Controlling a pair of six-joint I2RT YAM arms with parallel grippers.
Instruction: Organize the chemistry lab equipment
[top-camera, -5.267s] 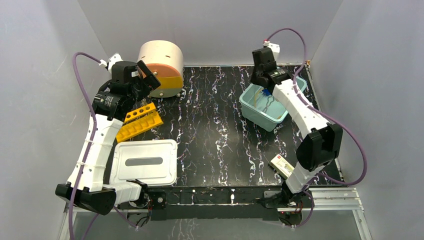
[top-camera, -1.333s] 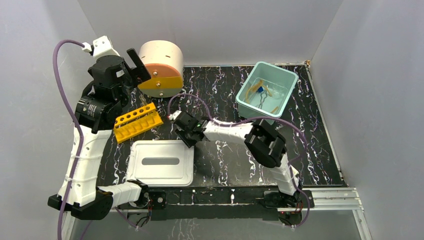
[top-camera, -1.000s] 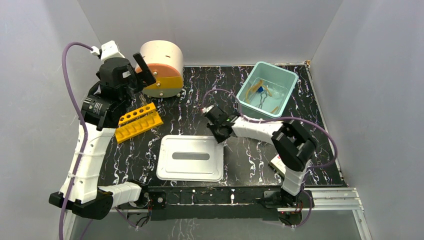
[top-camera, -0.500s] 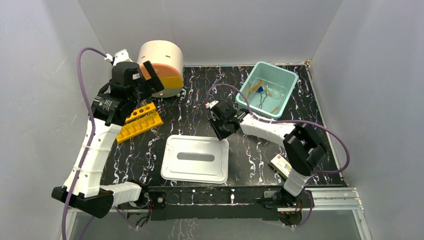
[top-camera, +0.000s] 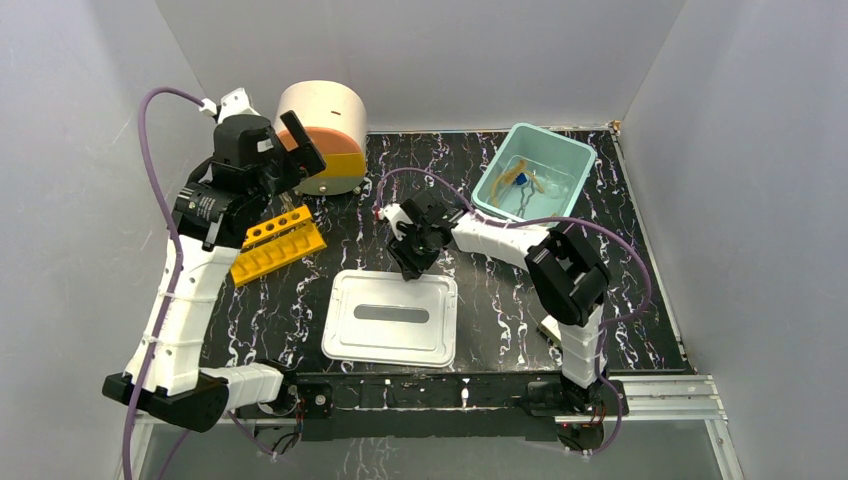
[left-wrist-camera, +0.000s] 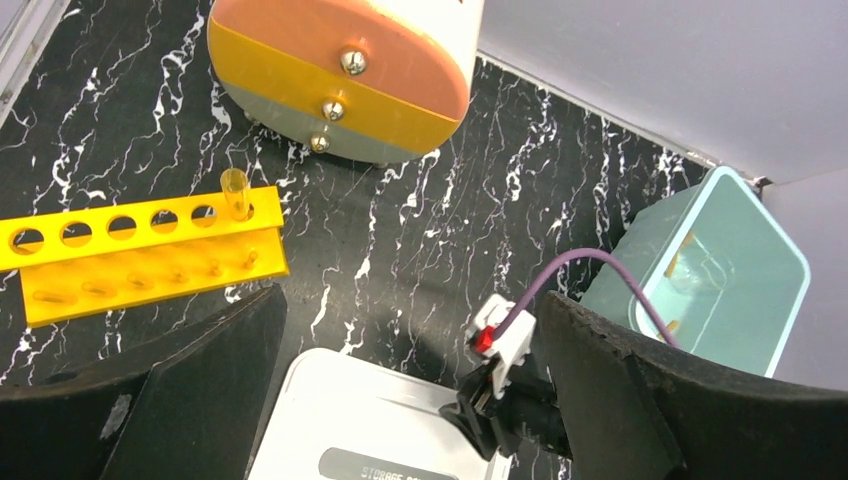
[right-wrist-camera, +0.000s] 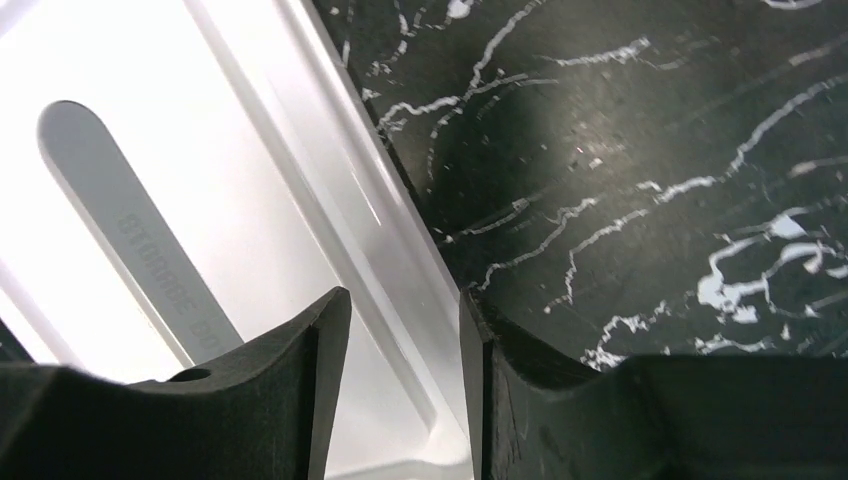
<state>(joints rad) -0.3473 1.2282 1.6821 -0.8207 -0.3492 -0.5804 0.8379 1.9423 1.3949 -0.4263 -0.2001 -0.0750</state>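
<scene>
One big black worktop (top-camera: 500, 310) with white streaks carries it all. Two arms reach over it, each with one pincer.

One flat white lid (top-camera: 390, 318) lies on the worktop. It is the biggest loose thing and has one grey strip in its middle. The right pincer (top-camera: 408, 264) is down at the lid's far edge, so the lid spreads out from it toward the arm bases. Its two fingers (right-wrist-camera: 200, 400) stand a little apart, and the lid's raised edge runs through the gap. I cannot tell if they pinch it.

One round cream drum (top-camera: 322, 135) with an orange and yellow face sits just behind the left pincer (top-camera: 295, 150). That pincer is up in the air with its two fingers spread wide.

One teal bin (top-camera: 494, 162) stands behind the right pincer and off to its right. The small loose items (top-camera: 527, 195) lie inside it. I can pick out one amber rubber hose (top-camera: 509, 179) and one blue-tipped piece (top-camera: 521, 179). The rest are too small to count.

One orange-yellow holed rack (top-camera: 278, 243) lies flat on the worktop, below the left pincer and nearer the arm bases. It has six holes in a row. One small yellow tube (left-wrist-camera: 235, 192) stands in the end hole nearest the drum.
</scene>
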